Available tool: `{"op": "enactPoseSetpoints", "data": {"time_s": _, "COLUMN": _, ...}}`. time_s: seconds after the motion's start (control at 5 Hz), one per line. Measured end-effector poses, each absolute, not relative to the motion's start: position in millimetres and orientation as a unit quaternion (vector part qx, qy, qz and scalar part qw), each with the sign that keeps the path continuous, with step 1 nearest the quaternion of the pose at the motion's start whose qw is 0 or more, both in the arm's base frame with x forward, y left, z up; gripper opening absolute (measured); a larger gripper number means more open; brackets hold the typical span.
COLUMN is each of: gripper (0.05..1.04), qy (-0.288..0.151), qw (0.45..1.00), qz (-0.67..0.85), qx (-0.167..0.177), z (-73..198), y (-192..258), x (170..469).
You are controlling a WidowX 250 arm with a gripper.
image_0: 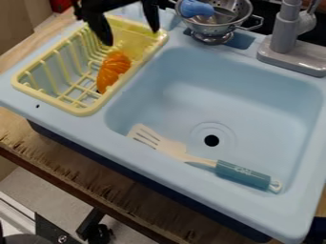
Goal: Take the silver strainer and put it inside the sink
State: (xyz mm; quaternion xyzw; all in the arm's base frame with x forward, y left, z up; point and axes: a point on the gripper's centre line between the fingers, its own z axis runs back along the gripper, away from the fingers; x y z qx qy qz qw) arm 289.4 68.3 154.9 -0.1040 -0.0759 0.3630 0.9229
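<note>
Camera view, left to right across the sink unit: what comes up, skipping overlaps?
Yellow plastic dish rack, silver perforated metal strainer, grey plastic faucet.

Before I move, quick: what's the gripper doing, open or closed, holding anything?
Gripper: open, holding nothing, over the pale yellow plastic dish rack.

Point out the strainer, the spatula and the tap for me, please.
Strainer [212, 29]: camera view, on the outside of its bowl.
Spatula [243, 175]: camera view, on its teal handle.
Tap [284, 34]: camera view, on its grey upright.
</note>
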Motion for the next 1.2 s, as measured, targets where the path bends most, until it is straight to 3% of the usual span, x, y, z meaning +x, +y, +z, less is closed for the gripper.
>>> {"op": "enactPoseSetpoints", "data": {"time_s": 0.6, "gripper": 0.984, "qy": -0.123, "qw": 0.868, "qz": 0.455, "qx": -0.154, "z": 178, "y": 82, "x": 318}}
{"op": "enactPoseSetpoints", "data": {"time_s": 1.2, "gripper": 0.984, "qy": -0.108, "qw": 0.864, "qz": 0.470, "qx": -0.147, "z": 161, "y": 60, "x": 352}}
